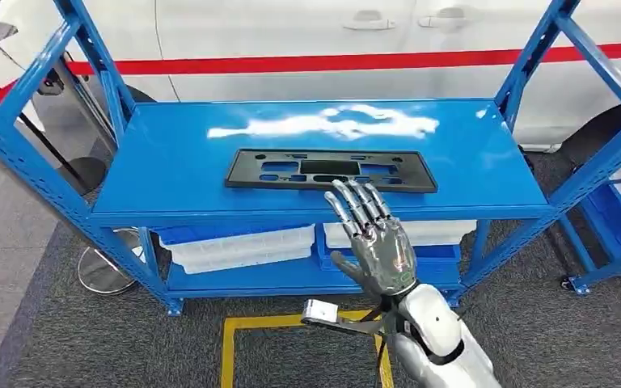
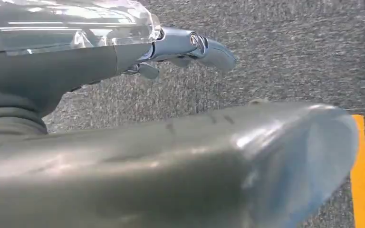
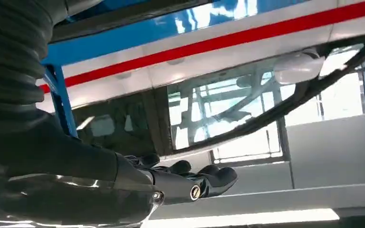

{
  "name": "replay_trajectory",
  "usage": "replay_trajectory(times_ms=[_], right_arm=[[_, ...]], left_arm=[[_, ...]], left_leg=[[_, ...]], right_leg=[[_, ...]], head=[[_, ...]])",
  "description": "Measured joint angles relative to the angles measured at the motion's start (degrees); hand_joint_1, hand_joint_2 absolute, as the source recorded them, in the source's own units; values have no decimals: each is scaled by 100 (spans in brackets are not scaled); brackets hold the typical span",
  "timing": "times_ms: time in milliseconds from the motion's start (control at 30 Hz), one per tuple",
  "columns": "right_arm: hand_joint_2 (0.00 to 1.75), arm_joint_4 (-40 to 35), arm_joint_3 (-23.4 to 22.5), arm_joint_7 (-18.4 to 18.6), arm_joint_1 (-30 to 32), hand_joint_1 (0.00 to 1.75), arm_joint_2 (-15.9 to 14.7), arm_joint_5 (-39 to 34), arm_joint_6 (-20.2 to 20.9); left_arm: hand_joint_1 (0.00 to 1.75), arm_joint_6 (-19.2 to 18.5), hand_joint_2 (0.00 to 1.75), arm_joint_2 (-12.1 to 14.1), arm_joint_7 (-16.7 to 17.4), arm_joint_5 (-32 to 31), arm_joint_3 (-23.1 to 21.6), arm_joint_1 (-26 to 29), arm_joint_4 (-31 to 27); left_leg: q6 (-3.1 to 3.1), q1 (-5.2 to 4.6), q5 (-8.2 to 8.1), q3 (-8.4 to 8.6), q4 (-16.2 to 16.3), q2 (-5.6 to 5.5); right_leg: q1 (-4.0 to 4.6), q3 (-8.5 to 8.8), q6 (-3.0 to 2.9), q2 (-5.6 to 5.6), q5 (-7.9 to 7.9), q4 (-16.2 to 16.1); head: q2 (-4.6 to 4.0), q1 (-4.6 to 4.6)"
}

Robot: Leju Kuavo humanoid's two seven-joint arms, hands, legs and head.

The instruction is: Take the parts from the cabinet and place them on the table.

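My right hand hovers with fingers spread and empty, tips at the near edge of the flat black plastic frame part lying on the blue metal cabinet shelf. Risk as I judge it: the thin flat part offers no lip, so the fingers may push it back rather than lift it. Left hand hangs over the carpet, holding nothing.

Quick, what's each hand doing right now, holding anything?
Left hand: hangs over the grey carpet, holding nothing visible; open or closed cannot be told.
Right hand: open, fingers spread, empty, near the flat black plastic frame part.
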Motion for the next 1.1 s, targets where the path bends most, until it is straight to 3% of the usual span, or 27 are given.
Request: replay_trajectory(times_ms=[67, 100, 133, 233, 267, 300, 333, 400, 433, 467, 500, 567, 600, 633, 667, 733, 800, 867, 933, 967, 1000, 1033, 1100], right_arm=[[175, 304, 74, 90, -214, 0, 125, 153, -68], [175, 461, 103, 138, -328, 0, 181, 216, -85], [175, 617, 131, 183, -438, 0, 238, 259, -92], [175, 1152, 181, 312, -698, 0, 439, 345, -81], [175, 1346, 197, 347, -804, 0, 529, 366, -70], [175, 1486, 220, 376, -895, 0, 605, 376, -61], [175, 1694, 245, 400, -1003, 0, 696, 376, -31], [175, 2031, 275, 455, -1164, 0, 828, 371, 13], [175, 2217, 290, 485, -1221, 0, 885, 352, 48], [175, 2376, 306, 503, -1268, 0, 931, 334, 77], [175, 2533, 317, 529, -1318, 0, 990, 314, 103], [175, 2787, 341, 570, -1437, 0, 1110, 266, 197], [175, 2892, 358, 570, -1518, 0, 1158, 227, 252], [175, 3030, 376, 570, -1604, 0, 1213, 179, 304], [175, 3121, 385, 570, -1659, 0, 1246, 166, 330], [175, 3302, 406, 570, -1722, 0, 1314, 135, 370], [175, 3447, 415, 570, -1822, 0, 1379, 80, 411], [175, 3573, 422, 570, -1935, 0, 1410, 37, 420], [175, 3742, 424, 583, -1947, 0, 1410, -35, 442], [175, 3804, 424, 592, -1945, 0, 1410, -46, 448], [175, 3844, 424, 592, -1946, 0, 1410, -57, 448], [175, 3884, 424, 592, -1956, 0, 1414, -66, 448], [175, 3940, 426, 592, -1993, 0, 1418, -83, 448]], left_arm=[[0, 17, 0, -22, 20, 0, 15, -9, 0], [0, 24, 0, -42, 37, 0, 31, -15, 0], [0, 46, 0, -57, 50, 2, 46, -22, 2], [0, 79, 0, -68, 92, 7, 98, -30, 2], [0, 90, 0, -65, 111, 13, 114, -41, 2], [0, 98, 0, -68, 120, 22, 127, -44, 0], [0, 101, 0, -79, 135, 33, 140, -48, 2], [0, 101, 0, -83, 177, 61, 159, -57, 2], [0, 101, 0, -85, 192, 63, 175, -55, 0], [0, 101, 0, -87, 210, 68, 197, -54, 2], [0, 98, 0, -90, 229, 70, 216, -55, 2], [0, 76, 0, -90, 249, 101, 251, -62, 0], [0, 61, 0, -90, 267, 112, 260, -65, 0], [0, 50, 0, -101, 289, 120, 271, -78, 2], [0, 50, 0, -103, 293, 120, 282, -98, 0], [0, 48, 0, -107, 295, 122, 293, -98, 2], [0, 24, 0, -138, 295, 127, 302, -98, 2], [0, 7, 0, -146, 291, 127, 323, -114, 0], [0, -7, 0, -146, 291, 122, 341, -119, 0], [0, -11, 0, -146, 291, 120, 345, -118, 0], [0, -15, 0, -146, 291, 120, 354, -108, 0], [0, -18, 0, -149, 293, 118, 365, -99, 2], [0, -20, 0, -159, 291, 118, 374, -104, 0]], left_leg=[[-23, -8, -18, 21, 15, -6], [-42, -9, -31, 17, 29, -7], [-78, -59, -53, -8, 67, -7], [-166, -35, -31, -8, 20, 2], [-210, -34, -63, -15, 43, 0], [-244, -16, -133, -40, 143, 5], [-272, -11, -331, -182, 444, 12], [-329, 22, -750, -628, 1373, 12], [-350, 28, -848, -821, 1748, 13], [-367, 38, -799, -895, 1844, 13], [-373, 49, -617, -830, 1654, 15], [-368, 72, -68, -393, 701, 20], [-355, 82, 116, -171, 204, 34], [-328, 35, 3, -103, 80, 31], [-263, 31, 13, -107, 86, 16], [-203, 17, 3, -120, 82, 9], [-121, 63, 31, -59, 12, 12], [-57, 53, 13, -36, 5, 19], [-13, 35, -18, -12, 8, 14], [-7, 29, -36, 4, 12, 9], [-12, 23, -58, 33, 12, 2], [-15, 16, -87, 72, 12, 0], [-40, 0, -162, 179, 12, -6]], right_leg=[[8, 451, -65, 0, 546, -994], [21, 631, -114, 0, 649, -1416], [56, 674, -127, -5, 590, -1521], [67, 646, -184, 16, 612, -1510], [18, 670, -238, 9, 649, -1573], [15, 686, -254, 2, 657, -1590], [9, 683, -292, -3, 655, -1589], [17, 682, -305, -7, 648, -1587], [18, 682, -306, -12, 646, -1582], [17, 685, -308, -11, 637, -1581], [14, 692, -306, -7, 630, -1578], [6, 728, -272, 10, 596, -1559], [5, 743, -248, 12, 573, -1547], [50, 727, -209, 19, 556, -1525], [45, 713, -183, 22, 563, -1529], [43, 733, -127, 13, 562, -1557], [18, 736, -55, 12, 505, -1487], [20, 441, -33, 15, 207, -903], [17, -136, -13, 15, -139, 114], [16, -289, -11, 14, -127, 314], [16, -324, -23, 14, 19, 257], [19, -228, -46, 15, 288, -51], [46, 201, -140, 15, 911, -1091]], head=[[0, 0], [0, 0], [0, 0], [-2, 0], [0, -2], [0, 0], [0, -2], [0, -2], [0, 0], [0, -2], [0, -2], [0, -2], [0, -2], [0, -2], [0, -2], [0, 0], [0, 0], [0, -2], [0, 0], [0, 0], [0, 0], [0, 0], [0, 0]])
